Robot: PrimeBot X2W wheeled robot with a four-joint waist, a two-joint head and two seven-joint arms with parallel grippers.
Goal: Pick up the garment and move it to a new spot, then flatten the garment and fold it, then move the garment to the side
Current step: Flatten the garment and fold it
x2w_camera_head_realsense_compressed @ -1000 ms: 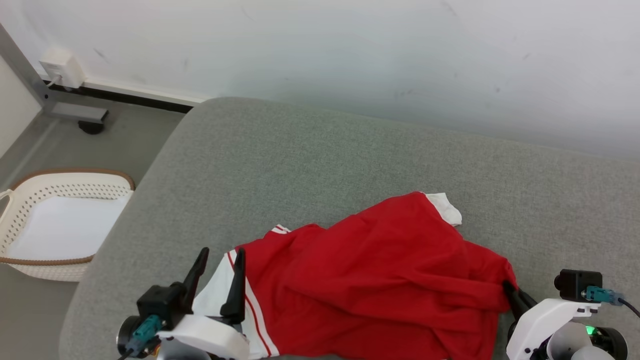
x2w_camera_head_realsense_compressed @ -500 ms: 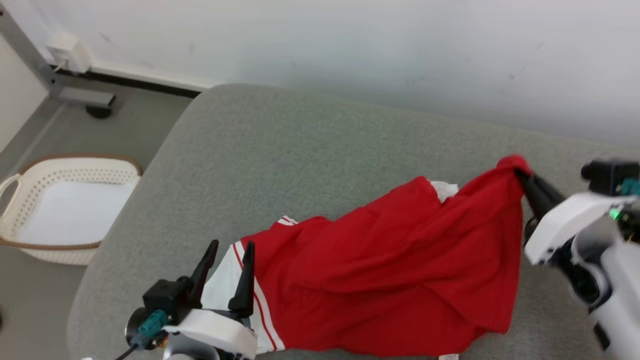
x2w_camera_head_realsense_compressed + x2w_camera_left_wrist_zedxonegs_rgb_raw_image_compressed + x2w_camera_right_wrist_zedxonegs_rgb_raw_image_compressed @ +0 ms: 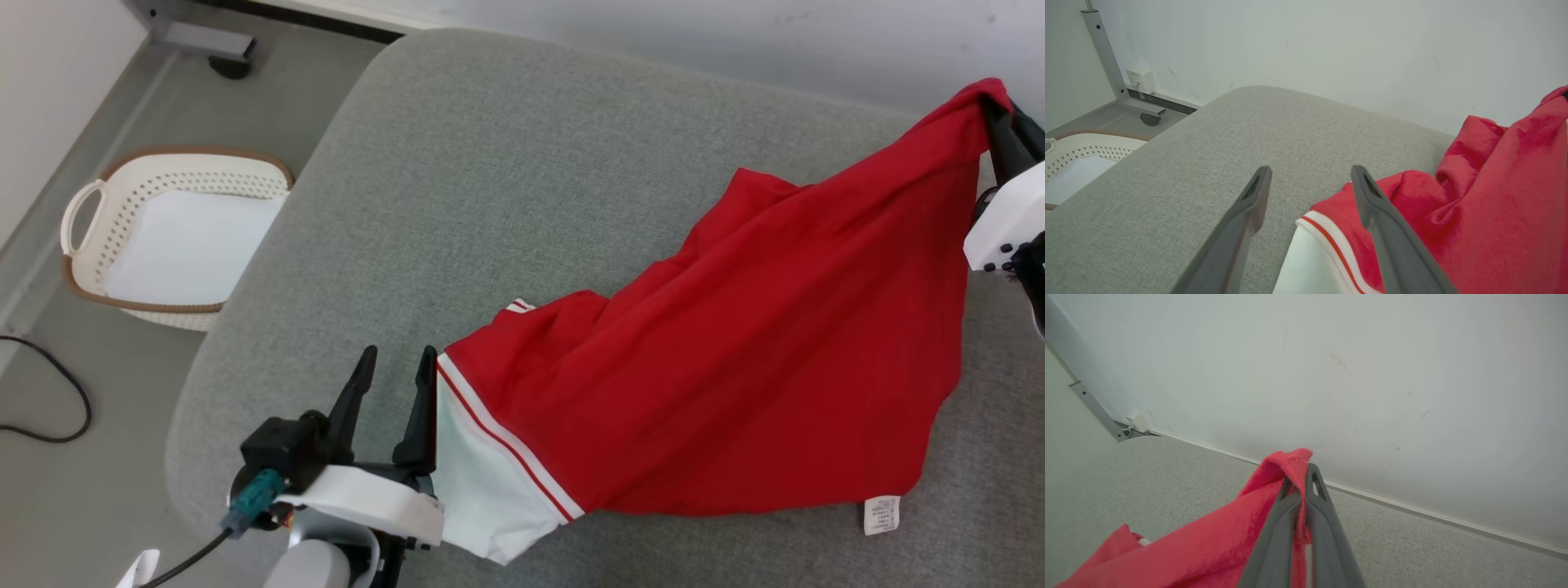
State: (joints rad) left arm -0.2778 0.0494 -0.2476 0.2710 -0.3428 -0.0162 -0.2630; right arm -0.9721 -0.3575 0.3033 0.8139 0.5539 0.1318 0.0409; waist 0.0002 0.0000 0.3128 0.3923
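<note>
Plain indoor room, domestic in style, arranged as a laundry-handling test area. A grey upholstered pad point(image 3: 522, 163) carrying a red garment point(image 3: 775, 327) stands against a bare white wall point(image 3: 1331, 49). Off its left edge, on the grey floor point(image 3: 82, 351), lie a perforated laundry basket point(image 3: 96, 245), a wheeled metal frame leg point(image 3: 1106, 57) and a loose black cable point(image 3: 49, 439).

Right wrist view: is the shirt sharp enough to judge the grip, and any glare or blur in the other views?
Right wrist view: the shirt looks soft and fuzzy close to the shut right claw, yet the pinch is readable. Head view: sharp, flat light, no glare, label print too small to read. Left wrist view: cushion weave crisp, open left claw slightly soft.
</note>
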